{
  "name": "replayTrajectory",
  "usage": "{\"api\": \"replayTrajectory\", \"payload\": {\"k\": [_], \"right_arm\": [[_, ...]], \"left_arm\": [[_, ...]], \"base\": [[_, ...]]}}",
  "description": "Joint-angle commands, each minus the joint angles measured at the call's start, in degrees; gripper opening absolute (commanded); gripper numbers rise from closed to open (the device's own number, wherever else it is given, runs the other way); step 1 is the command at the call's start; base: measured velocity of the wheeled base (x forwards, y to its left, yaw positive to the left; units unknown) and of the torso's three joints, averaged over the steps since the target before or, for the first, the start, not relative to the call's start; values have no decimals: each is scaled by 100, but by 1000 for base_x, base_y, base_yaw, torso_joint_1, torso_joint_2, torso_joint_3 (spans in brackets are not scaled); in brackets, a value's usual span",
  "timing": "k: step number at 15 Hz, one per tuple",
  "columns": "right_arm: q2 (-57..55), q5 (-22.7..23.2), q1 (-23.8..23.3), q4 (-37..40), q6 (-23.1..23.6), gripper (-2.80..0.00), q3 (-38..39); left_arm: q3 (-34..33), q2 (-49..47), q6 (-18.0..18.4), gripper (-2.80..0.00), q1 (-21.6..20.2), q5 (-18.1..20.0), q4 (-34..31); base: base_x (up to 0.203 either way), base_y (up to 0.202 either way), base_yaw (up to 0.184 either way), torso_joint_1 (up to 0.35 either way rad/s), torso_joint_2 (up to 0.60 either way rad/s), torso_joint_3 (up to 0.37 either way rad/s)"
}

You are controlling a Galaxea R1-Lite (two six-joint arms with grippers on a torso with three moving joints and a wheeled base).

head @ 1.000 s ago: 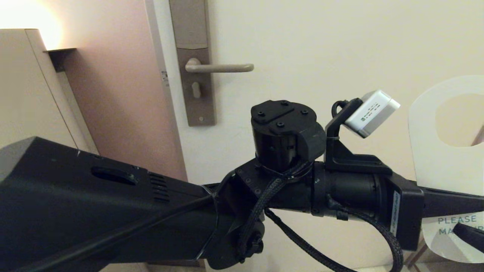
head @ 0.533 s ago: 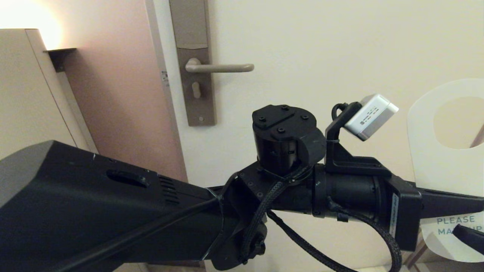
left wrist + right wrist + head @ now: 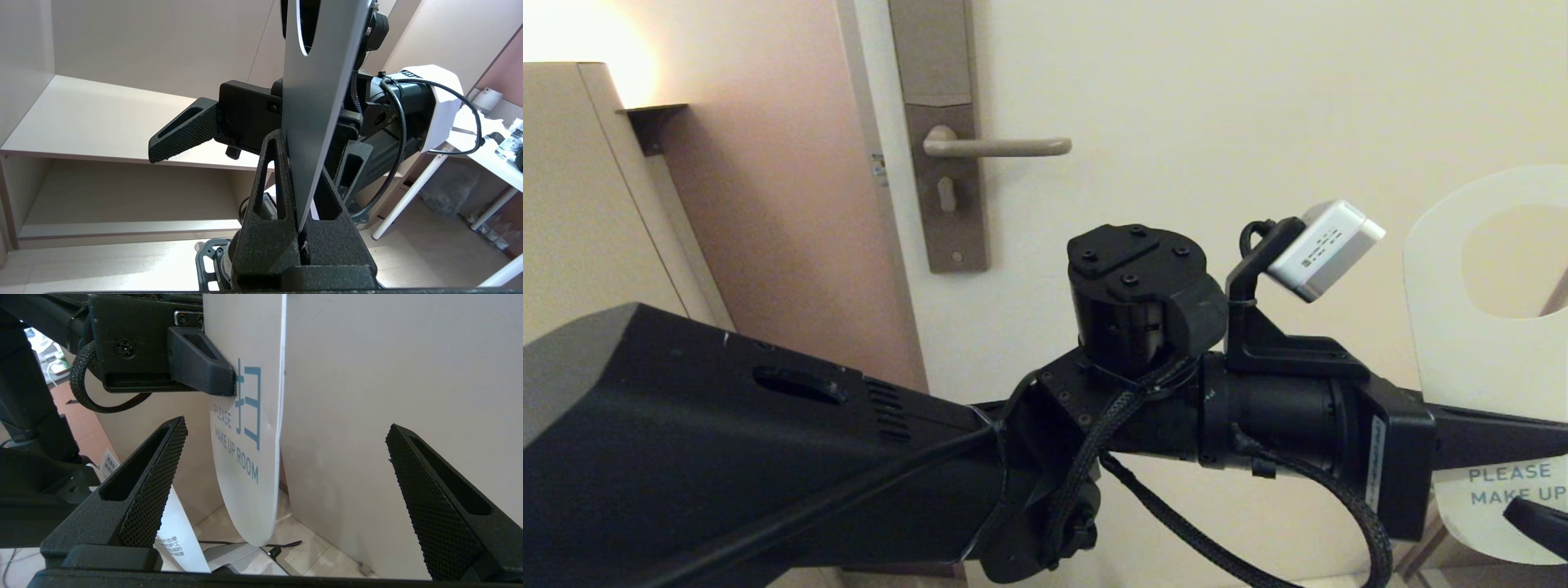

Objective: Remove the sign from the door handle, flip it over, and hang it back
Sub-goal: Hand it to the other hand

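The sign (image 3: 1470, 351) is at the far right of the head view, off the handle, upright, with its white "PLEASE MAKE UP ROOM" face toward me and its hole at the top. My left gripper (image 3: 1503, 437) reaches across from the left and is shut on the sign's middle. In the left wrist view the sign (image 3: 322, 102) stands edge-on between the closed fingers (image 3: 265, 196). My right gripper (image 3: 286, 428) is open, its fingers either side of the sign's lower end (image 3: 245, 490) without touching. The door handle (image 3: 1001, 147) is bare, up and to the left.
The handle's tall plate (image 3: 947, 212) has a thumb-turn knob below the lever. A beige cabinet (image 3: 572, 204) stands left of the door frame. Open shelves (image 3: 102, 122) and a white table leg (image 3: 412, 192) lie off to my right. A printed sheet (image 3: 179, 539) lies on the floor.
My left wrist has barely moved, with the sign still in its grip. More of the "MAKE UP" print now shows as the right gripper's finger has dropped a little.
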State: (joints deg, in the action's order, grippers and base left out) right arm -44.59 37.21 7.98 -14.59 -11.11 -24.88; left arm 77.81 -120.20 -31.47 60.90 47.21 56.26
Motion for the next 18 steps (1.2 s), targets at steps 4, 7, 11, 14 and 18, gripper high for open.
{"api": "replayTrajectory", "payload": {"k": [4, 7, 11, 14, 18], "right_arm": [[-20, 23, 1, -47, 3, 0, -43], [-23, 23, 1, -62, -3, 0, -43], [-6, 14, 1, -62, -6, 0, -34], [0, 23, 1, -62, -6, 0, -34], [-6, 23, 1, -62, -6, 0, -34]], "left_arm": [[110, -95, 115, -280, 1, 25, 195], [121, -135, 203, -280, 9, 31, 298], [121, -135, 343, -280, 9, 42, 298], [121, -135, 361, -280, 9, 42, 298], [121, -171, 460, -280, 9, 42, 298]], "base": [[0, 0, 0, 0, 0, 0], [0, 0, 0, 0, 0, 0], [0, 0, 0, 0, 0, 0], [0, 0, 0, 0, 0, 0], [0, 0, 0, 0, 0, 0]]}}
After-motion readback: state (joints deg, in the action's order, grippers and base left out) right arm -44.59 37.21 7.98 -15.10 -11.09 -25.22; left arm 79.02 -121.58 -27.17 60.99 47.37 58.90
